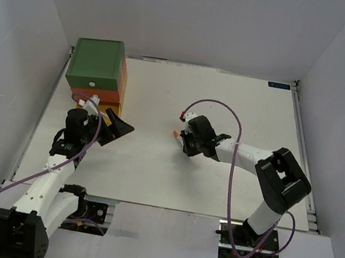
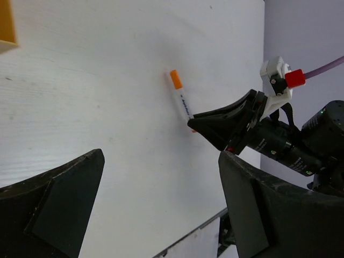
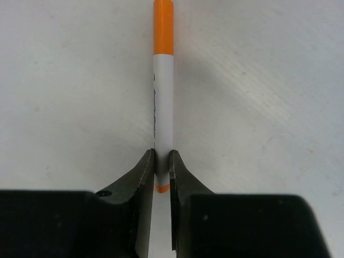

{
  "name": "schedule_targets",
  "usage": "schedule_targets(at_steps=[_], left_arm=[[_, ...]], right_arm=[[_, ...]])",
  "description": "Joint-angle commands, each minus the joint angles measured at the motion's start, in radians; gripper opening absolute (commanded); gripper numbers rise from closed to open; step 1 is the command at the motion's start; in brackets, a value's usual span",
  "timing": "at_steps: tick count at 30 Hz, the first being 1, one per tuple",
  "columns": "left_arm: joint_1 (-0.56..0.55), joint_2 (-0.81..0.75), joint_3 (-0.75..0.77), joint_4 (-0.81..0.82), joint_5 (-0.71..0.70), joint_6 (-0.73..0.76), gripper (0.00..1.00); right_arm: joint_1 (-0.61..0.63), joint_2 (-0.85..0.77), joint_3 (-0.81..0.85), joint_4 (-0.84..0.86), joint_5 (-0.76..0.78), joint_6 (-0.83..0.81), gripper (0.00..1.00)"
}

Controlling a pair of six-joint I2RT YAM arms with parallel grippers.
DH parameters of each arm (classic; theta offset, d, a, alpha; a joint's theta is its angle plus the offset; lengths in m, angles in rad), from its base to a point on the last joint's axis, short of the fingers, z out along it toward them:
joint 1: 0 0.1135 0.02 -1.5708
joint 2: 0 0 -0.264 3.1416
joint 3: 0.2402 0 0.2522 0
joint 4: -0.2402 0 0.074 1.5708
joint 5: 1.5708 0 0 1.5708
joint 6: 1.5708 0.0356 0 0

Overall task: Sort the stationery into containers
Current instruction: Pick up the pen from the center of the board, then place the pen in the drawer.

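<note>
Top external view: the stacked drawers (image 1: 96, 63) sit just beyond the left fingers (image 1: 120, 126), spread wide and empty, probably waiting to help there; the right fingers (image 1: 182, 142) are clenched on the tail of an orange-capped marker (image 3: 163, 97) lying on the bench (image 1: 152, 172), cap beyond their tips, apparently ready to lift.

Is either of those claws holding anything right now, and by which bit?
The right gripper pinches a white marker by its barrel near the tail end, far from the orange cap. The left gripper is open and holds nothing.
</note>
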Motion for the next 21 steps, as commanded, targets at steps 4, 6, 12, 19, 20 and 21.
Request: schedule_targets(at_steps=[4, 6, 12, 19, 20, 21], left_arm=[[-0.269, 0.077, 0.04, 0.106, -0.18, -0.211, 0.98], [-0.324, 0.117, 0.058, 0.139, -0.244, -0.247, 0.98], [-0.495, 0.284, 0.144, 0.173, -0.37, -0.308, 0.98], [-0.57, 0.398, 0.222, 0.214, -0.424, -0.343, 0.88], [-0.575, 0.415, 0.226, 0.221, -0.422, -0.348, 0.86], [-0.584, 0.424, 0.229, 0.224, -0.421, -0.348, 0.84]], right_arm=[[0.087, -0.164, -0.048, 0.063, -0.106, 0.109, 0.13], [0.113, -0.196, -0.054, 0.074, -0.113, 0.13, 0.13], [0.158, -0.261, -0.086, 0.143, -0.129, 0.166, 0.14], [0.173, -0.307, -0.111, 0.191, -0.135, 0.184, 0.14], [0.173, -0.31, -0.117, 0.197, -0.136, 0.187, 0.15], [0.173, -0.317, -0.121, 0.201, -0.138, 0.189, 0.15]])
